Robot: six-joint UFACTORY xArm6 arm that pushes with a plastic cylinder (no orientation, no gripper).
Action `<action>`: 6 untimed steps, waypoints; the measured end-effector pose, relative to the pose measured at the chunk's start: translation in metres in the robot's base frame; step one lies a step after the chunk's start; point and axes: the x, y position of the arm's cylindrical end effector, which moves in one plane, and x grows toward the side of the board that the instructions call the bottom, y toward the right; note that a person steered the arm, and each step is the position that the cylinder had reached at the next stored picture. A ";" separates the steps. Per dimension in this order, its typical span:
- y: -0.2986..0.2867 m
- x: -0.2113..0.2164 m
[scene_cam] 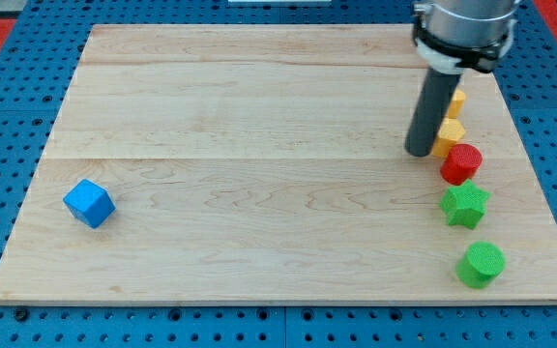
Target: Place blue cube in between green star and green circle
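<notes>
Wooden board [259,97], rod hiding yellow blocks [450,135], tip [419,152]

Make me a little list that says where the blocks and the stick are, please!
blue cube: view's left, alone
green star: view's right, above the green circle
green circle: bottom right
gap between greens: small, no block in it
red block: just above the star
yellow blocks: two, partly hidden behind the rod
my tip: beside the yellow blocks, far from the cube
board: light wood
</notes>
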 end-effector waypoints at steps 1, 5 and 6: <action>0.005 -0.002; -0.365 0.019; -0.410 0.050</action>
